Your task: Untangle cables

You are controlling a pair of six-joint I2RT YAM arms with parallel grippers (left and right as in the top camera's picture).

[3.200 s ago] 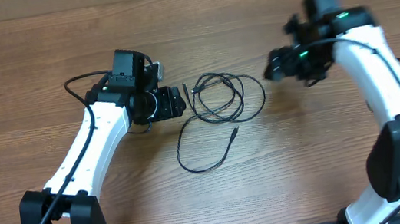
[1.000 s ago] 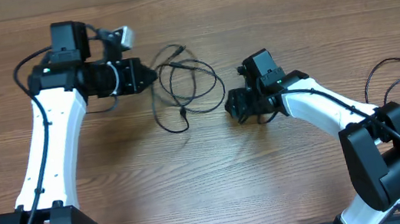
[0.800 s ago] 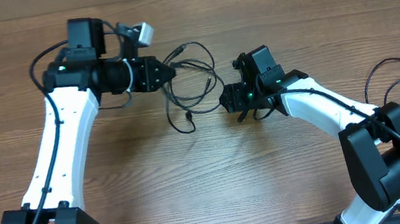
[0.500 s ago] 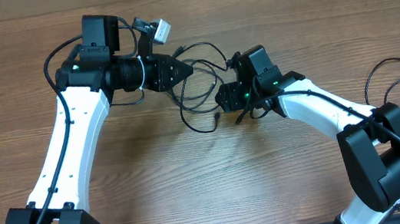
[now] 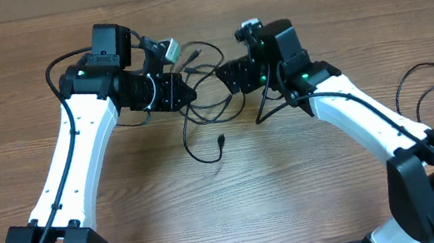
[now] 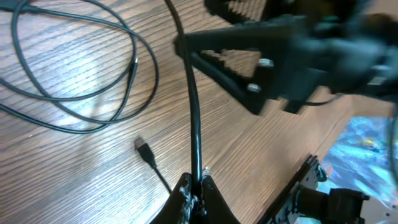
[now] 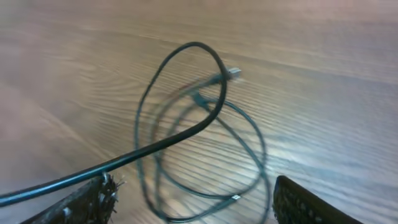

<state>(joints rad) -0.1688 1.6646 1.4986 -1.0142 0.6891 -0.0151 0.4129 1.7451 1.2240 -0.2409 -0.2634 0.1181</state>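
Looping thin black cables (image 6: 194, 118), woodgrain table (image 5: 294, 199)

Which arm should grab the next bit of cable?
Probably the right one. The right tool is open, with the loops just ahead. The left tool is shut on a cable, so it is busy.

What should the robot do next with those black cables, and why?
Probably shift the right gripper onto the held strand and close. The left gripper pinches one of the cables, while the right one stands open beside it, holding nothing. A second grip would let the two pull the loops apart.
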